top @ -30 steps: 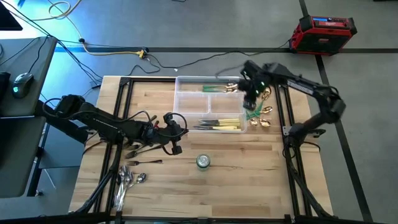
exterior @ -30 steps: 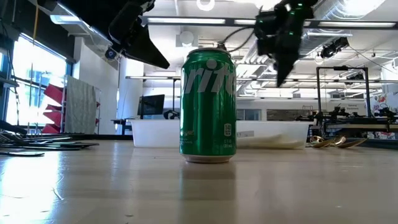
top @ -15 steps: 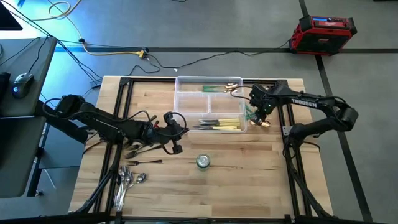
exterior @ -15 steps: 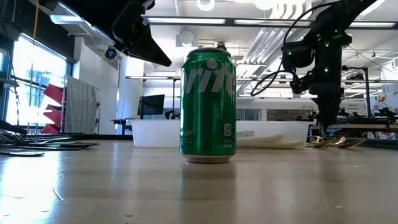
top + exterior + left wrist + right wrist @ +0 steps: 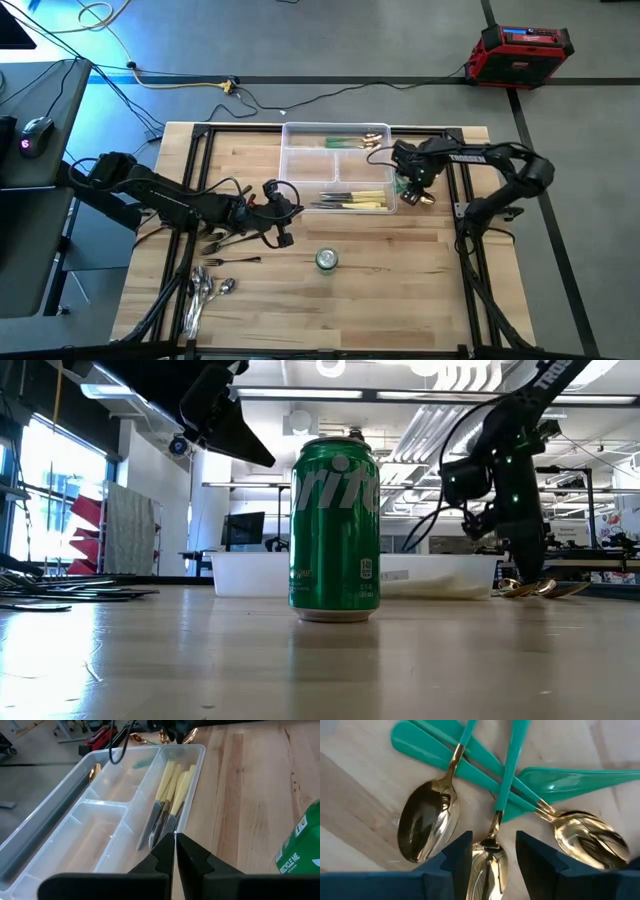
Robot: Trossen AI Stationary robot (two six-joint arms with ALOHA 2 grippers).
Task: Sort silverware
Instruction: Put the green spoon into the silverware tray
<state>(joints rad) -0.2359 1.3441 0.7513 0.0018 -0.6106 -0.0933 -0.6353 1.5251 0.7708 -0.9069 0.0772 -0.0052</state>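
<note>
On the left of the desk (image 5: 420,255), the shiny spoons (image 5: 205,290) are lying near the front edge, and the dark forks (image 5: 228,242) are lying just behind them. The left claw (image 5: 283,213) is hanging above the desk beside those forks. Its two fingers are pressed together with nothing between them, and its arm is stretching in low from the left side, the same as a second ago.

In the middle, the green soda can (image 5: 327,260) is standing upright by itself. Behind it, the clear tray (image 5: 300,132) is holding the cream-handled knives (image 5: 172,782) in its front slot and a green-handled piece in its back slot.

On the right, something has just changed. A second ago the right claw (image 5: 494,851) was up high over the tray's right end. Now it is down low, just past the tray, over the green-handled gold spoons (image 5: 497,795). Its fingers are parted, one on each side of a spoon's neck, and it is not gripping yet. I think it dropped one piece into the tray and is going for the next, though it was hard to see. The right arm is bending in from the right edge, with the claw pointing down.
</note>
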